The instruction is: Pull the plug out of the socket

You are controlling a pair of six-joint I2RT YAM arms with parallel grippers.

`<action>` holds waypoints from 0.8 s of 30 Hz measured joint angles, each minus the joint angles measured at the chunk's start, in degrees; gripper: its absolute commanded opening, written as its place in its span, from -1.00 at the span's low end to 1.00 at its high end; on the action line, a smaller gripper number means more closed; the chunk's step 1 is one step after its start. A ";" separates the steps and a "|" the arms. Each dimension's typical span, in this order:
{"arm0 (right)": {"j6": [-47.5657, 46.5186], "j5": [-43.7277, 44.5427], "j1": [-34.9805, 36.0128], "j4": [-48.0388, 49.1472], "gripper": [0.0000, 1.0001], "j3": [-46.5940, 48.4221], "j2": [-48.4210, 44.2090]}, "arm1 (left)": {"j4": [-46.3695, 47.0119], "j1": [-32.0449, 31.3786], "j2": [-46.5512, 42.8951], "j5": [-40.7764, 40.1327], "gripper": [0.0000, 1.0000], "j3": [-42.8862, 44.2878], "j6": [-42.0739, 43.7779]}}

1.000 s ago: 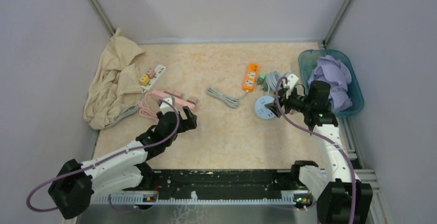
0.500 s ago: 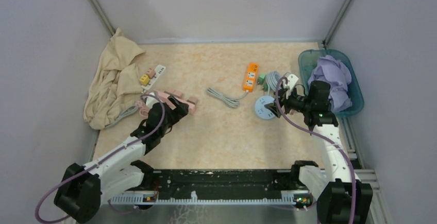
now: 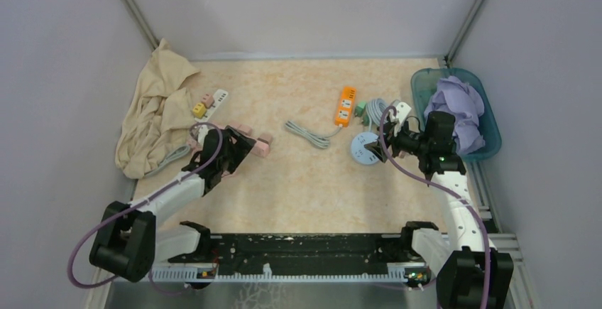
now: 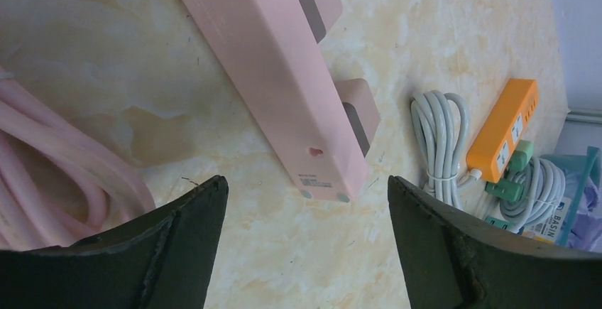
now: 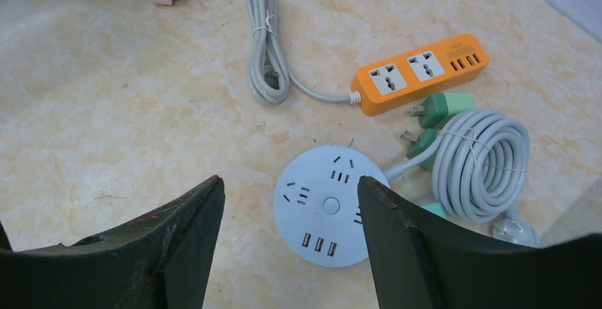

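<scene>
Left claw (image 4: pixel 305 188) is wide open w/ nothing in it, over the end of the pink strip (image 4: pixel 277 89) on the bench (image 3: pixel 312 181). The pink plug (image 4: pixel 360 110) seems seated in the strip's side. Right claw (image 5: pixel 291 181) is open, empty, near the round socket (image 5: pixel 328 206).

We are looking at a marbled tabletop (image 3: pixel 312 181) that is carrying a beige cloth (image 3: pixel 152 117), a white power strip (image 3: pixel 215 100), a pink power strip (image 4: pixel 270 74), an orange power strip (image 5: pixel 419 73), a round socket hub (image 5: pixel 330 206), a coiled grey cable (image 5: pixel 483 163) and a teal basin (image 3: pixel 420 82).
</scene>
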 measured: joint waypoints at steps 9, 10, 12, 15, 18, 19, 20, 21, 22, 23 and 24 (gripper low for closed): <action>0.00 -0.04 0.00 0.00 0.39 0.00 0.00 | -1.18 2.45 7.54 2.54 0.66 3.87 -1.81; 0.00 -0.04 0.00 0.00 0.39 0.00 0.00 | -1.68 2.54 8.00 2.40 0.67 4.44 -1.99; 0.00 -0.09 0.00 0.00 0.39 0.00 0.00 | -3.41 2.58 9.01 1.73 0.69 6.12 -2.14; 0.00 -0.20 0.00 0.00 0.39 0.00 0.00 | -6.73 2.64 11.23 0.59 0.73 10.01 -2.16; 0.00 -0.22 0.00 0.00 0.39 0.00 0.00 | -10.91 2.71 14.47 -0.48 0.74 15.26 -2.08; 0.00 -0.22 0.00 0.00 0.39 0.00 0.00 | -12.87 2.71 15.78 -0.72 0.74 17.31 -2.25; 0.00 -0.22 0.00 0.00 0.39 0.00 0.00 | -14.25 2.75 16.85 -0.81 0.74 18.84 -2.36; 0.00 -0.22 0.00 0.00 0.39 0.00 0.00 | -16.37 2.78 18.23 -0.92 0.73 20.83 -2.38; 0.00 -0.22 0.00 0.00 0.39 0.00 0.00 | -17.84 2.78 19.43 -0.94 0.72 22.34 -2.36; 0.00 -0.22 0.00 0.00 0.39 0.00 0.00 | -19.30 2.78 20.65 -0.92 0.69 23.80 -2.34; 0.00 -0.22 0.00 0.00 0.39 0.00 0.00 | -20.74 2.78 21.97 -0.90 0.68 25.24 -2.32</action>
